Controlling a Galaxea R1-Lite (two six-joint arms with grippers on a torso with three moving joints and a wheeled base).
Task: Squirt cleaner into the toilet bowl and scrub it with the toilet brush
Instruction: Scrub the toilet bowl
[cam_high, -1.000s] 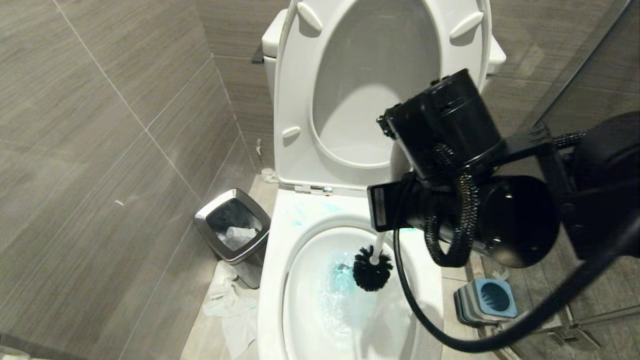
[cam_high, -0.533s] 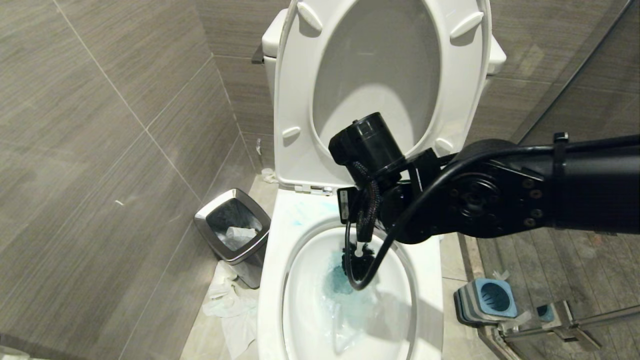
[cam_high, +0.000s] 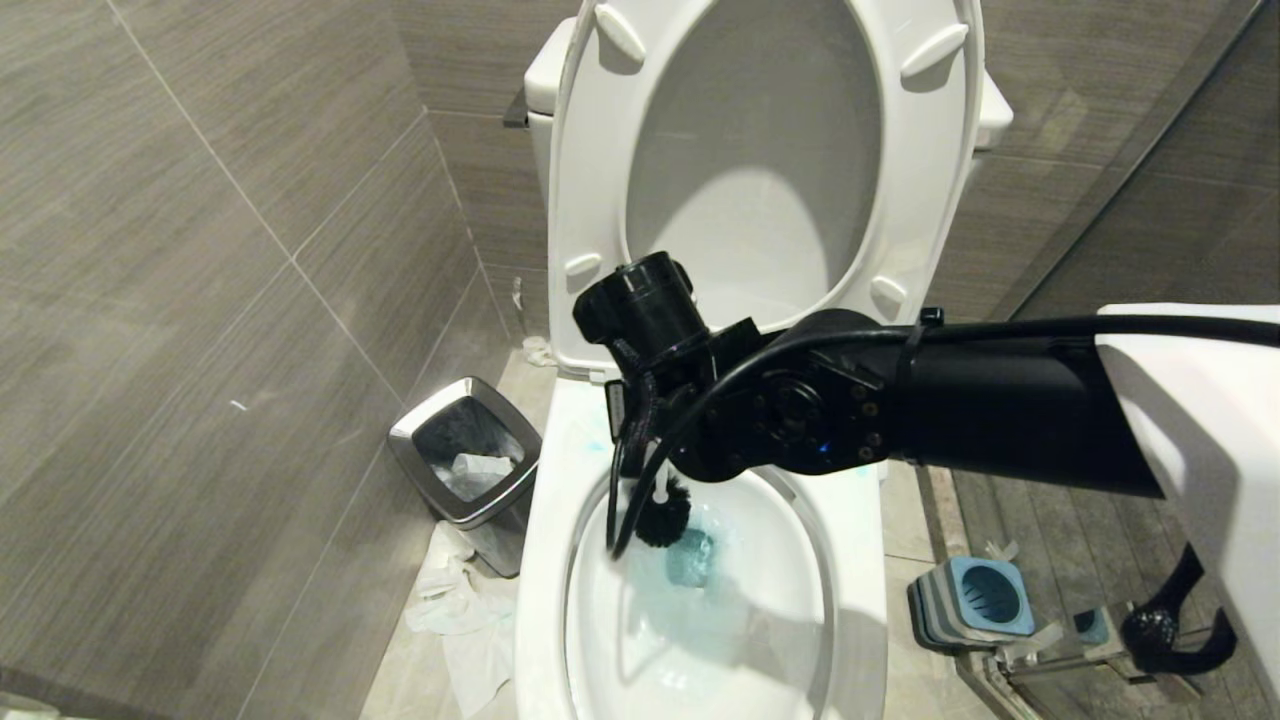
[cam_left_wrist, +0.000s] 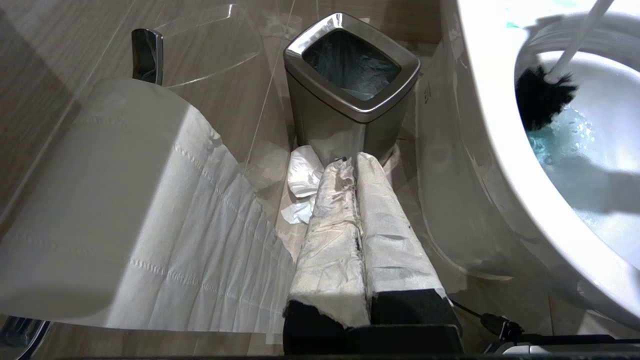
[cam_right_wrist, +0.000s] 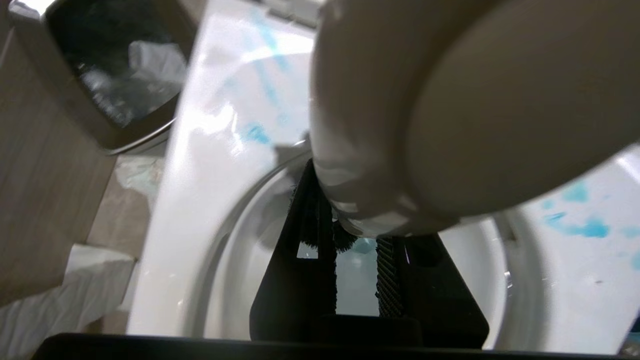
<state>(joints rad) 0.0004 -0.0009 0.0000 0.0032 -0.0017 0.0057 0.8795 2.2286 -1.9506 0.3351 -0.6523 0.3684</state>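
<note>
While clamped on toilet brush (cam_high: 662, 505) handle, right tool (cam_right_wrist: 357, 240) reaches over toilet bowl (cam_high: 850, 560); left tool (cam_left_wrist: 356, 200) together.

In the head view the black right arm's wrist hides most of the slim white handle of the toilet brush (cam_high: 660, 487), leaving only a short stub above the black bristle head, and it covers the right gripper partly. The large white ceramic toilet bowl (cam_high: 545, 560) is cut off by the lower edge. In the right wrist view the handle's rounded grey-white end (cam_right_wrist: 450, 110) looms blurred, masking much of the bowl behind it.
</note>
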